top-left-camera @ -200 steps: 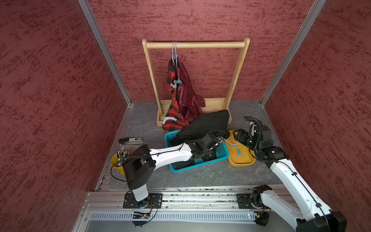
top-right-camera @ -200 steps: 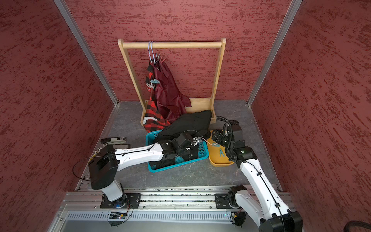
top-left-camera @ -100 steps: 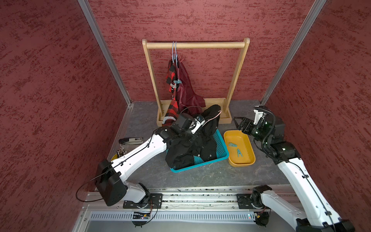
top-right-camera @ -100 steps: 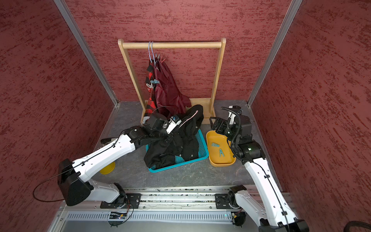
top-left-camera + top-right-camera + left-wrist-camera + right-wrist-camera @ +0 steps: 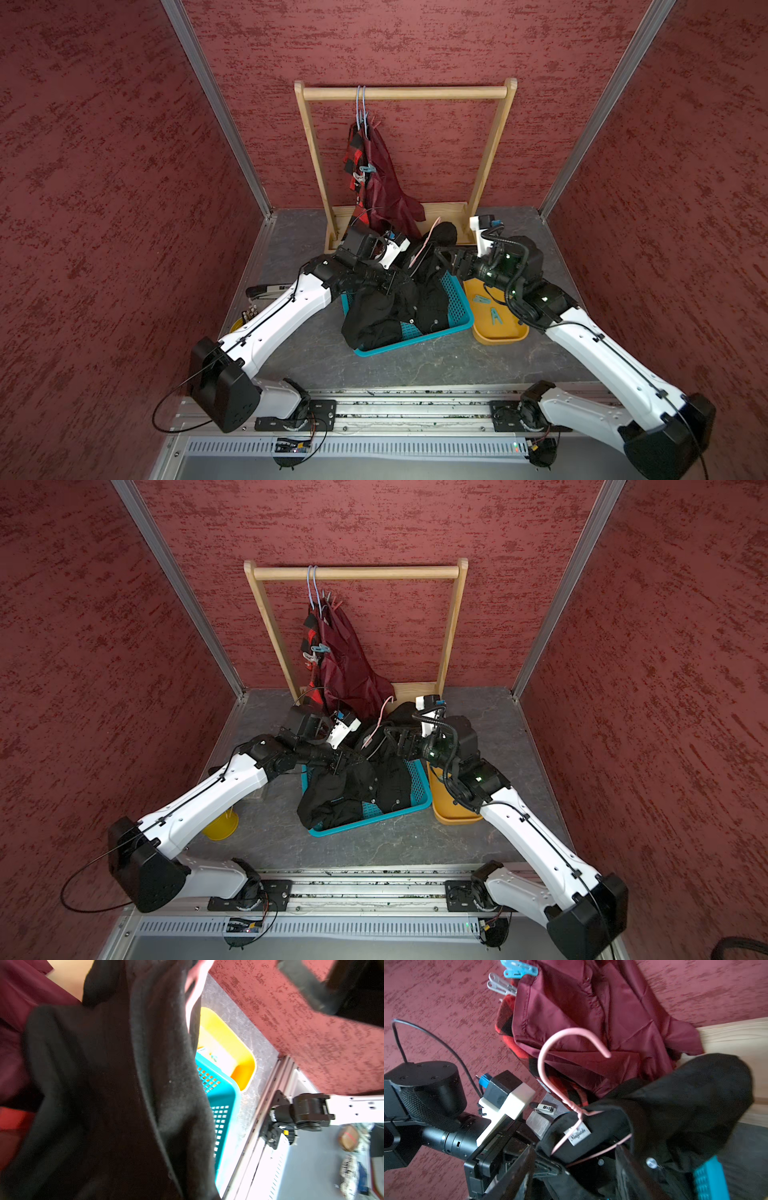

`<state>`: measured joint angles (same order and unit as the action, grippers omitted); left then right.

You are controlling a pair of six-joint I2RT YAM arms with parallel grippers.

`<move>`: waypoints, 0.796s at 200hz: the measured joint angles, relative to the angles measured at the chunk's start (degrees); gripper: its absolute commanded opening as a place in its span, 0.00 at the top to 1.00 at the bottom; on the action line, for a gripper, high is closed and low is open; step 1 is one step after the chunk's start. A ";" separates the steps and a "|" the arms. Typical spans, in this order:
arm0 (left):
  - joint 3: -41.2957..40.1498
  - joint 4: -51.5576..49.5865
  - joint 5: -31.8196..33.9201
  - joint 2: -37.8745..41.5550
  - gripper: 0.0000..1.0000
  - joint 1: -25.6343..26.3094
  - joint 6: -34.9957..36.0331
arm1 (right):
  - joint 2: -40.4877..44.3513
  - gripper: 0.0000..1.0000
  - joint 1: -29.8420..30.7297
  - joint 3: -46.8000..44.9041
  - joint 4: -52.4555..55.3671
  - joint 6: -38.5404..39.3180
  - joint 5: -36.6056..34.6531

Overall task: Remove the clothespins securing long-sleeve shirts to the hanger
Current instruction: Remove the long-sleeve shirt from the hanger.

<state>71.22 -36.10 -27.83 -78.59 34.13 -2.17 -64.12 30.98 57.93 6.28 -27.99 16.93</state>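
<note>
Clothespins: a teal one (image 5: 519, 969) and a white one (image 5: 501, 985) are clipped on the plaid shirt (image 5: 353, 153) and maroon shirt (image 5: 591, 1012), which hang on the wooden rack (image 5: 407, 92) at upper centre of both top views. Two more teal pins (image 5: 495, 316) lie in the orange tray (image 5: 503, 336), right of centre. Black shirt (image 5: 390, 307) is on a pink hanger (image 5: 574, 1108), held up mid-frame above the teal basket (image 5: 457, 299); no pin shows on it from here. Left gripper (image 5: 338, 761) is clenched in the black cloth, apparently near the hanger's shoulder, though the exact hold is buried. Right gripper (image 5: 575, 1153) comes in from the right, jaws apart, straddling the collar and hanger wire, nothing gripped yet. Probable step: take the hanger or collar to steady it. To do it well, close on the wire below the twist rather than on loose cloth, hold the left arm steady so the shirt doesn't swing, keep the hook clear of the maroon sleeve, and check the hidden shoulder for a leftover pin.
</note>
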 measured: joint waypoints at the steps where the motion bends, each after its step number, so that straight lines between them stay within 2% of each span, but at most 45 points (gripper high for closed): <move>1: 0.00 0.00 -0.11 0.00 1.00 0.00 -0.02 | -0.22 0.38 0.11 0.07 -0.20 0.00 -0.04; 53: -0.02 0.13 -2.19 0.00 1.00 0.00 -1.77 | -6.82 0.50 2.12 2.75 -4.96 1.25 -1.07; 113: -0.63 0.63 -3.69 0.00 1.00 -0.04 -2.51 | -9.18 0.80 2.36 3.41 -6.60 2.21 -2.19; 140: -0.85 0.98 -4.50 0.17 1.00 -0.13 -3.48 | -9.70 1.00 2.23 3.41 -6.51 4.17 -3.89; 159: -0.85 0.94 -4.11 0.50 0.98 -0.96 -4.68 | -10.54 1.00 2.14 3.41 -6.08 4.96 -4.79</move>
<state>70.37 -35.16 -31.94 -78.08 33.17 -6.85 -74.65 33.12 61.34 0.21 -23.03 12.14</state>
